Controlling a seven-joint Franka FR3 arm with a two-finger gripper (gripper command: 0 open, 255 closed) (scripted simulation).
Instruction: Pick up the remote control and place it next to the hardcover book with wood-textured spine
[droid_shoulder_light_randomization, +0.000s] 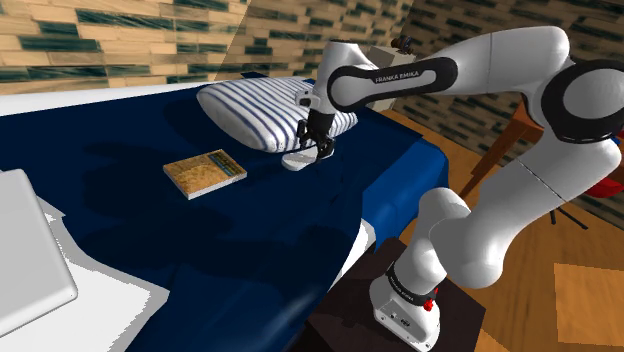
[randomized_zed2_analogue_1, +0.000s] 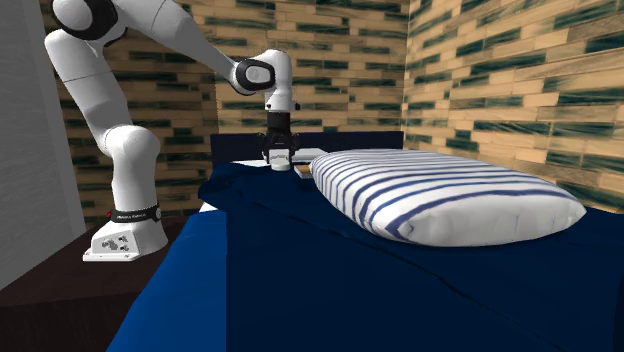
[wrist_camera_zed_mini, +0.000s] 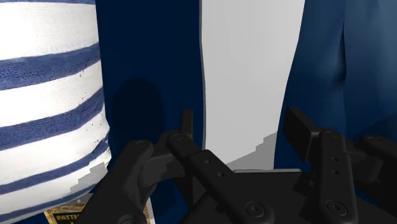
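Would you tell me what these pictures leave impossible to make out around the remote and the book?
Remote: wrist view, one end hidden behind the gripper, the other cut off by the picture's edge.
Remote, shoulder view: partly covered by the gripper.
Book: shoulder view, spine too small to judge its texture.
Book's lettering: wrist view, cut off by the edge beside the pillow.

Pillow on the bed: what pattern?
The pillow is white with blue stripes, clearest in second exterior view.
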